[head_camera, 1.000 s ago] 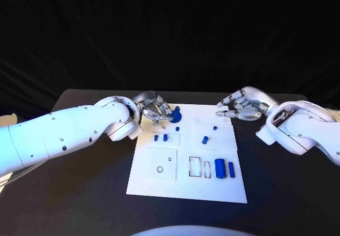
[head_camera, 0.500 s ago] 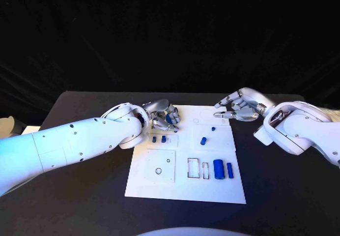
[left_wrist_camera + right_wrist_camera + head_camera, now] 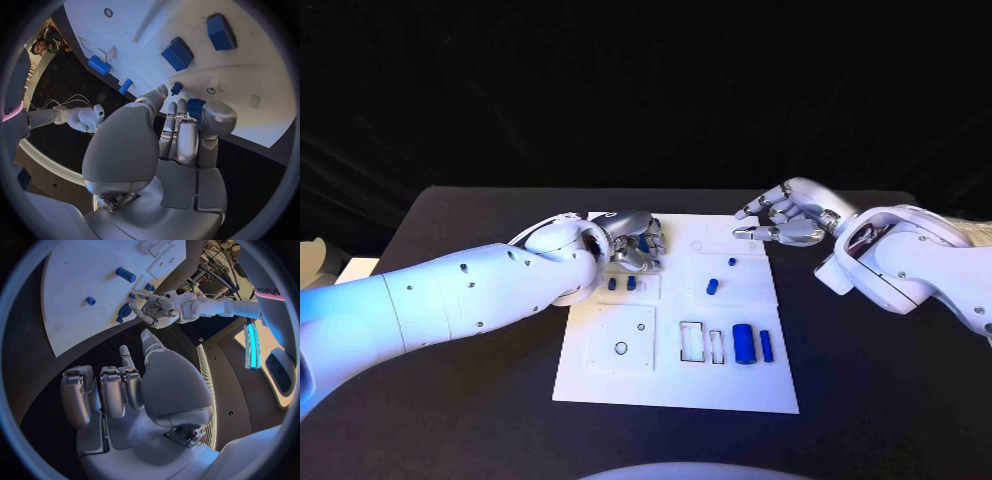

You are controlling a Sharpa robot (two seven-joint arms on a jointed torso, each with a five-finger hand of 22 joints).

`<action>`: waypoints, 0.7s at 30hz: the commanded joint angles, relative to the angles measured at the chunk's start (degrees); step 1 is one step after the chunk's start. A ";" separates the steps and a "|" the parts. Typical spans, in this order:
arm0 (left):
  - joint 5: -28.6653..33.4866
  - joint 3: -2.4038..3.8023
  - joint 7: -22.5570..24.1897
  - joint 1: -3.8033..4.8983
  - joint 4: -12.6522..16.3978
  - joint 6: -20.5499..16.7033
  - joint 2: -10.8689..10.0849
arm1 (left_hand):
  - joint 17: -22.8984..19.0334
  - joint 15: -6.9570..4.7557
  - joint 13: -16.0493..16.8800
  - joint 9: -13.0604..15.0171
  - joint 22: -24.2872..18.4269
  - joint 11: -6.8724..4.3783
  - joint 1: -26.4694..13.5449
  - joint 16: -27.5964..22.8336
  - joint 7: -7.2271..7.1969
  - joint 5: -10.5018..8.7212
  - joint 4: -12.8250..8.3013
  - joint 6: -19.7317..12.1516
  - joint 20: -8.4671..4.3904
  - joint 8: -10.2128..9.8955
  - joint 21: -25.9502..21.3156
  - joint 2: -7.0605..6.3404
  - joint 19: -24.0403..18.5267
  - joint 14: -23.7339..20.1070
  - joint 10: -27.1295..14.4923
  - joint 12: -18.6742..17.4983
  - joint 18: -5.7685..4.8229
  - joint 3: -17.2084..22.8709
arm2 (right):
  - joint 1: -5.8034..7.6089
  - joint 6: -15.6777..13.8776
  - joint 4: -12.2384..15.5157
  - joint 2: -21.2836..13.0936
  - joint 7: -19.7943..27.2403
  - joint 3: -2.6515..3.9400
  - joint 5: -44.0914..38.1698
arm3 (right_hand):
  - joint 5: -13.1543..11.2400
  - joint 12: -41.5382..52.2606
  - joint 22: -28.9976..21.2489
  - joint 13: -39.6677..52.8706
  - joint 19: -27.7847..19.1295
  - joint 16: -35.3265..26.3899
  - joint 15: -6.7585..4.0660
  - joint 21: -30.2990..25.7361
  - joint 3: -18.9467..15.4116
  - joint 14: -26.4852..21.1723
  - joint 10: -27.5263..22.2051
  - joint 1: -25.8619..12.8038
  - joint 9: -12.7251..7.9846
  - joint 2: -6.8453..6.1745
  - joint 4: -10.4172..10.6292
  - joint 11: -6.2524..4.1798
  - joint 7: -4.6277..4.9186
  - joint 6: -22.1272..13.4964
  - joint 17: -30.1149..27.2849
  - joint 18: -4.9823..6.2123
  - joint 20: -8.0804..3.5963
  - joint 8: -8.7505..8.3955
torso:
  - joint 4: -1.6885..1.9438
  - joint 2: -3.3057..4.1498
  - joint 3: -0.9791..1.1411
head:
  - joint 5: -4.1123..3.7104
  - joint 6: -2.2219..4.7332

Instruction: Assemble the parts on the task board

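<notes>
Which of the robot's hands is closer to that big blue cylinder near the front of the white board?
The left hand, though neither is close to the cylinder. The right hand hovers beyond the board's far right corner.

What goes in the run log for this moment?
left hand: reaches for blue part over task board far-left corner | right hand: empty, beside far-right corner | stage: reaching

Black table [image 3: 473,420] w/ white task board [image 3: 678,385] flat at its centre, small blue parts [image 3: 743,343] on board.
</notes>
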 commanded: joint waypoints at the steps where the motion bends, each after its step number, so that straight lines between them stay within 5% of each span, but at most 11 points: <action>1: -2.80 0.05 -1.15 -0.04 -0.02 2.68 0.29 | -0.12 -0.31 -0.50 -0.26 0.32 -0.03 0.23 0.06 -0.13 -0.04 -0.27 0.94 -0.17 -0.36 0.63 0.83 0.51 2.45 0.97 -0.42 -0.51 0.66 | -0.02 0.68 0.09 0.02 0.51 0.00 -0.07 | 0.24 -0.12 15.10 14.92 6.00 0.23 0.28 0.13 -0.24 5.98 5.65 -0.11 0.06 0.51 0.01 0.16 -0.32 -0.17 15.08 -0.38 0.00 0.06 | 0.02 -0.07 -0.01 | -0.05 -0.12; 21: -3.18 0.08 -3.20 -0.36 -1.05 5.31 1.15 | -0.12 -0.38 -2.69 -1.54 1.87 -0.20 0.63 0.92 -0.07 -0.01 -1.48 2.84 -0.37 -0.92 2.02 1.67 0.91 2.57 3.55 -1.47 -0.82 4.03 | -0.02 0.75 0.14 0.12 0.57 0.00 -0.07 | 0.24 -0.12 15.10 14.92 6.00 0.23 0.28 0.13 -0.24 5.98 5.65 -0.11 0.06 0.51 0.01 0.16 -0.32 -0.17 15.08 -0.38 0.00 0.06 | 0.05 -0.04 -0.02 | 0.01 -0.18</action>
